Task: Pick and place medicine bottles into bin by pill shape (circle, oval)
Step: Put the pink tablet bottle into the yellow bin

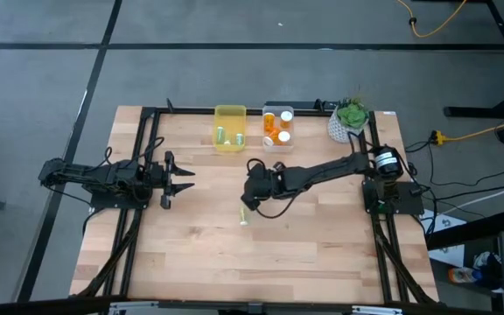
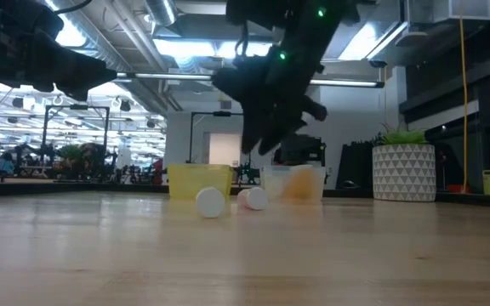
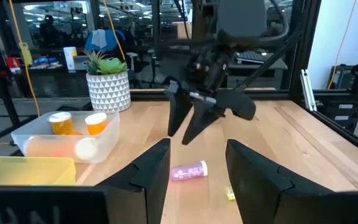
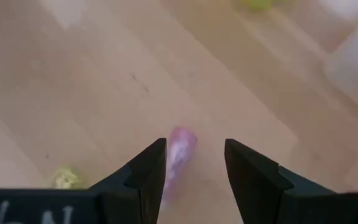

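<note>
Wooden counter point(image 1: 322, 262) below; at its far edge sit the yellow bin point(image 1: 229, 127) with small bottles and the clear bin point(image 1: 277, 127) with orange ones. The right claw point(image 3: 188, 124) hangs mid-counter, fingers spread, over a purple bottle point(image 3: 189, 171) lying on its side, a yellow-green bottle point(image 1: 243, 216) nearby. The left claw point(image 1: 185, 179) waits at the left, spread too.

Two matte black jointed arms, black cables looping alongside; the right arm point(image 1: 322, 171) shows green indicator lights, and each gripper ends in broad, tapered dark fingers point(image 4: 146, 171).
</note>
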Action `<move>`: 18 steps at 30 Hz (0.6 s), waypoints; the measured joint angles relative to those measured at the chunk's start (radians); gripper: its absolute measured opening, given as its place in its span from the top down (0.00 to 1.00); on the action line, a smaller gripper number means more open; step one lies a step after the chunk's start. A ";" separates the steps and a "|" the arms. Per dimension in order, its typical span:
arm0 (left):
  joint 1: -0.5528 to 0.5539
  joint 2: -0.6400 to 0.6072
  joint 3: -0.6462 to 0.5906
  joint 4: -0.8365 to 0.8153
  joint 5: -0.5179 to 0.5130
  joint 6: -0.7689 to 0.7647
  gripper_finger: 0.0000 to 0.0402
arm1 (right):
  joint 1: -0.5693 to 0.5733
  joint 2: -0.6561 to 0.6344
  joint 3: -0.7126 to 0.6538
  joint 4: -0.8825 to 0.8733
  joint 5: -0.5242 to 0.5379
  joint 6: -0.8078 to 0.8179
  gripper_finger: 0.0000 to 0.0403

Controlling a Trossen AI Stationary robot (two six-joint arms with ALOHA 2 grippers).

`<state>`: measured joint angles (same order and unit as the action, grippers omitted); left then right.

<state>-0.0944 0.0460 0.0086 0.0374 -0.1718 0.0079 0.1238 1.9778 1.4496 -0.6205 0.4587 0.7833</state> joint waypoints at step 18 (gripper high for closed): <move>0.000 0.000 0.000 0.000 -0.002 -0.003 0.63 | -0.015 0.016 -0.088 0.170 -0.041 0.038 0.41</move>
<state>-0.0941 0.0460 0.0086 0.0372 -0.1734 0.0051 0.1084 1.9938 1.3618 -0.4507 0.4175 0.8208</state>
